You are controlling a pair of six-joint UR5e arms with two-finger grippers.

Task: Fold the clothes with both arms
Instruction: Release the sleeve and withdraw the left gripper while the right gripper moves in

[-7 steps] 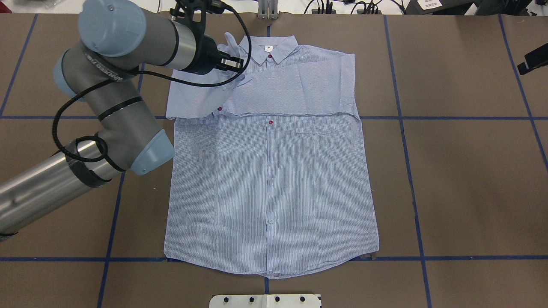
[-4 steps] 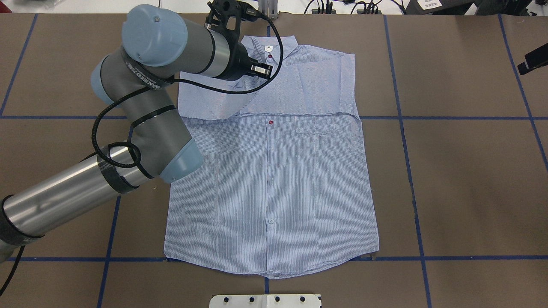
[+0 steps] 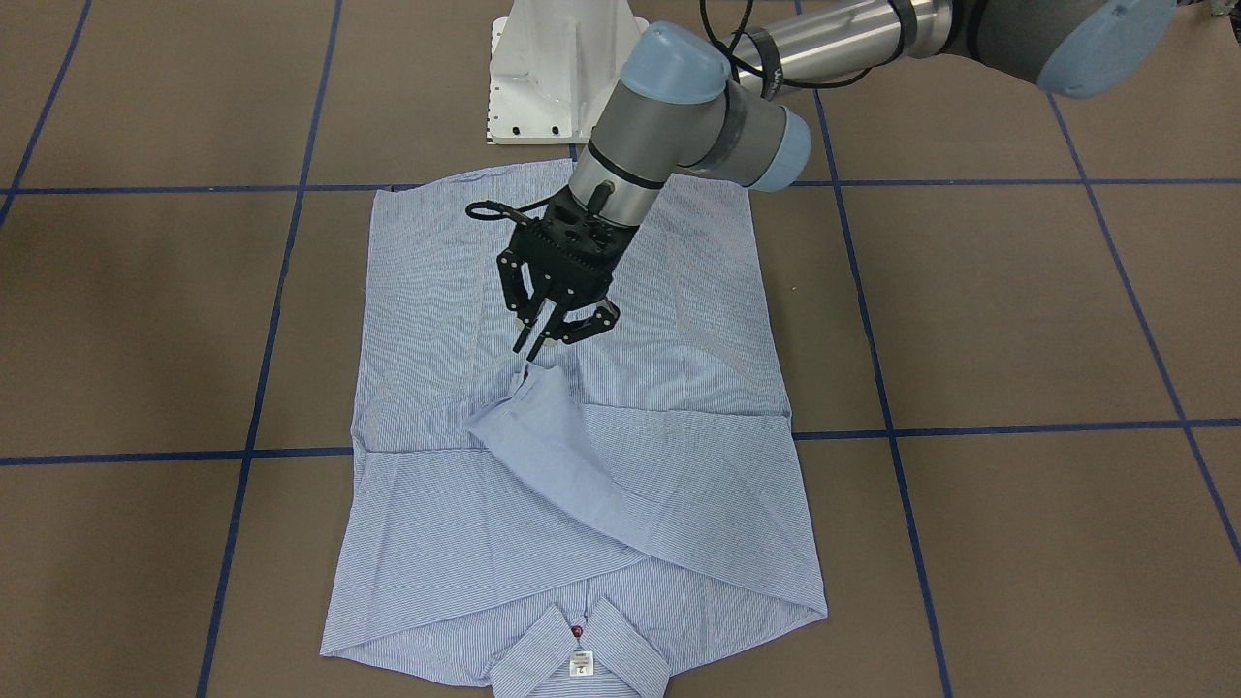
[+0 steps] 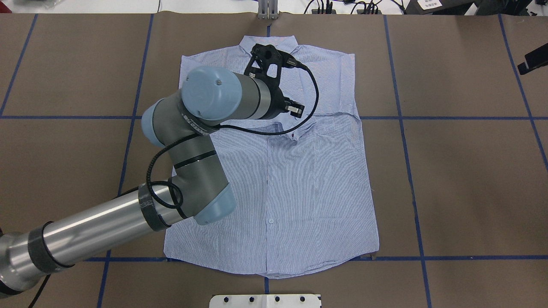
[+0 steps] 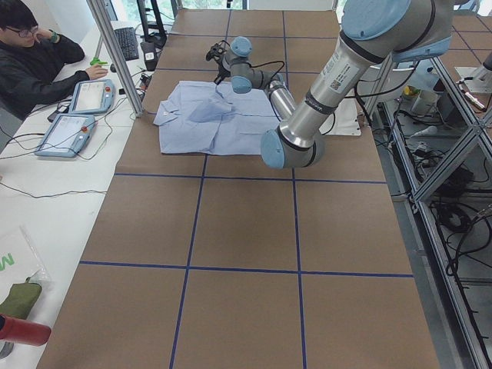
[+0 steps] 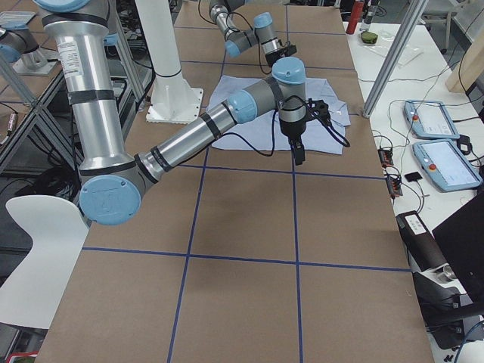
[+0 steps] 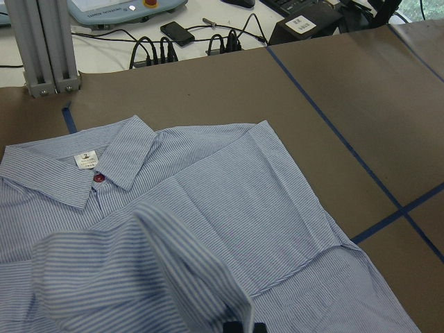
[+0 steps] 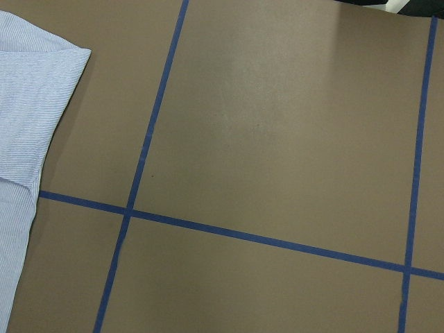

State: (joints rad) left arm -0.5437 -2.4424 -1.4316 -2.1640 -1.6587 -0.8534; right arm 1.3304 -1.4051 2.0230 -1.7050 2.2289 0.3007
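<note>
The blue-and-white striped shirt [image 4: 299,192] lies flat and front-up on the brown table, collar and white neck label [image 3: 580,662] at the far edge. My left gripper [image 3: 538,357] hangs over the chest, opening at the cuff end of one sleeve [image 3: 553,446], which rises in a diagonal fold across the chest. In the overhead view the left gripper [image 4: 296,110] is just above the cuff [image 4: 299,130]. The left wrist view shows the lifted sleeve [image 7: 139,270] in front of the collar [image 7: 87,159]. My right gripper [image 4: 533,60] hangs above the table; I cannot tell whether it is open or closed.
The table [image 4: 471,171] carries a blue tape grid. The white pedestal base [image 3: 543,78] stands at the near edge. An aluminium post [image 4: 267,8] and cables line the far edge. An operator [image 5: 31,54] sits with teach pendants beyond it. The right wrist view shows the shirt's edge [image 8: 28,104].
My left gripper has moved from the shirt's left shoulder rightward and toward the robot, drawing the sleeve diagonally across the chest. The arm now covers the shirt's left half.
</note>
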